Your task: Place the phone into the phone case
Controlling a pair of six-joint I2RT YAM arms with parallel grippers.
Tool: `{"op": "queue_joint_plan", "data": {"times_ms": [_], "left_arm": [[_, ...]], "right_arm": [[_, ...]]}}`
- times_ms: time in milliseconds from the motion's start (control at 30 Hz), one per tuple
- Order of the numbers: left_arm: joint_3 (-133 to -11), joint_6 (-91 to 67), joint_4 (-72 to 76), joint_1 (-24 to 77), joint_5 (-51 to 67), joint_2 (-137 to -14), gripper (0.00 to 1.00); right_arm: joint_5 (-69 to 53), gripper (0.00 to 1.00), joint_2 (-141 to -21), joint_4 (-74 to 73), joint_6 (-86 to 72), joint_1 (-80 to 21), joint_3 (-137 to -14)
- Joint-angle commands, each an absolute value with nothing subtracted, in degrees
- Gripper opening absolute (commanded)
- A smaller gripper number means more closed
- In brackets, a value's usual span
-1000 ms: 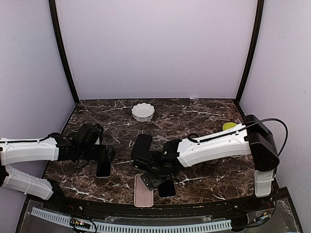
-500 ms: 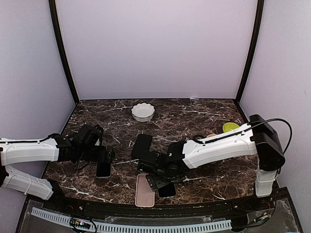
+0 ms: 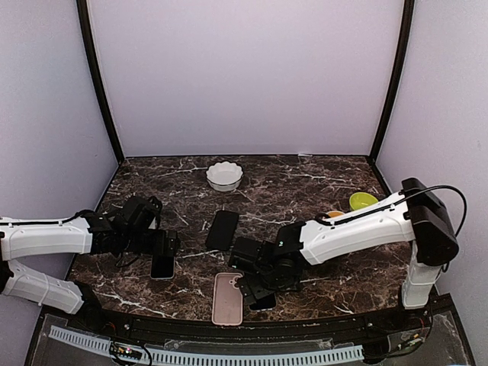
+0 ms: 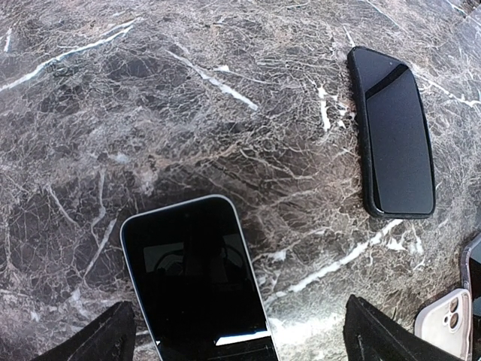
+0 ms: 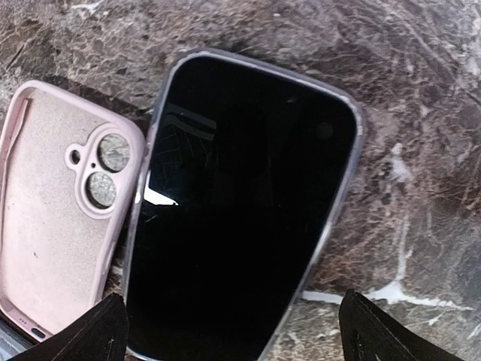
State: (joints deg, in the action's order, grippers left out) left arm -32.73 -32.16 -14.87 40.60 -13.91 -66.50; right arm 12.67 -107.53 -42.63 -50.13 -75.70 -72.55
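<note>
The phone (image 5: 240,203) lies screen up on the table, at 3 o'clock of the pink phone case (image 5: 56,218) in the top view, its long edge against the case's rim. The case lies open side up with nothing in it, its camera holes showing. The right gripper (image 5: 233,338) hangs low over the phone's near end with its fingertips (image 5: 105,331) spread wide to either side. It holds nothing, and whether it touches the phone I cannot tell.

At 10 o'clock of the case, well apart, the left gripper (image 4: 244,342) is just as wide open and empty above a second phone (image 4: 195,278). A third phone (image 4: 394,143), dark, lies at 12 o'clock of the case.

The table (image 3: 320,175) is dark marble with white veins. A white bowl (image 3: 224,175) stands near its far edge and a green bowl (image 3: 361,200) at 2 o'clock. Pale lilac walls (image 3: 244,76) close it in.
</note>
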Motion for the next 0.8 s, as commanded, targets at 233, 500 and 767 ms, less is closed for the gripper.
{"op": "queue_joint_plan", "data": {"times_ms": [233, 500, 767], "left_arm": [[-32.26, -31.40, -14.68, 40.24, -13.36, -65.99, 0.99], [-32.46, -31.00, -14.77, 40.20, -13.49, -66.11, 0.99], [-32.07, -31.43, -14.95, 40.25, -13.78, -66.41, 0.99]], "right_arm": [[10.31, 0.97, -111.63, -40.27, -50.95, -76.00, -73.85], [19.84, 0.90, -112.64, -46.71, -52.50, -73.74, -70.11], [21.78, 0.87, -103.86, -45.44, -51.92, -69.48, -61.22]]}}
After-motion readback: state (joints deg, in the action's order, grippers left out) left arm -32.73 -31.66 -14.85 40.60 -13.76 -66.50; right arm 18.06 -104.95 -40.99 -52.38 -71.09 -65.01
